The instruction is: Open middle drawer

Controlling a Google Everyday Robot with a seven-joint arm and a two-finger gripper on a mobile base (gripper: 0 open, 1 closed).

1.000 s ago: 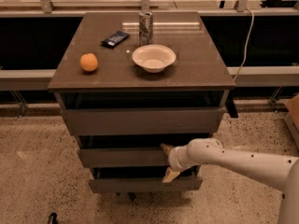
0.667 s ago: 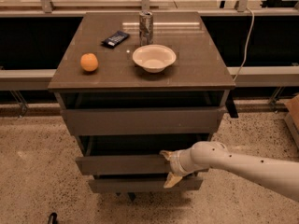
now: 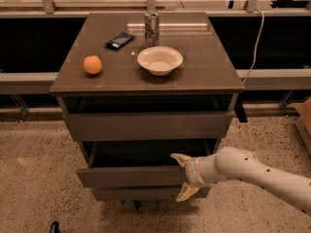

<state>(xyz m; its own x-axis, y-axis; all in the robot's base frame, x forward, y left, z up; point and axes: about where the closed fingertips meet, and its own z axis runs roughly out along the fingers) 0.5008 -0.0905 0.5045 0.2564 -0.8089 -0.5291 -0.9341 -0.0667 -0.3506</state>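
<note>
claw [image 3: 183,177]: open near right end of wide grey-brown handleless middle drawer [image 3: 129,176] | drawer: partly out, below top one | risk imo: off-centre pull racks it, or claw slips off the plain edge

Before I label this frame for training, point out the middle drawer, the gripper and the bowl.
middle drawer [image 3: 126,176], camera view, its front panel.
gripper [image 3: 177,176], camera view, midway between the fingertips near that front.
bowl [image 3: 160,61], camera view, its inner wall.
</note>
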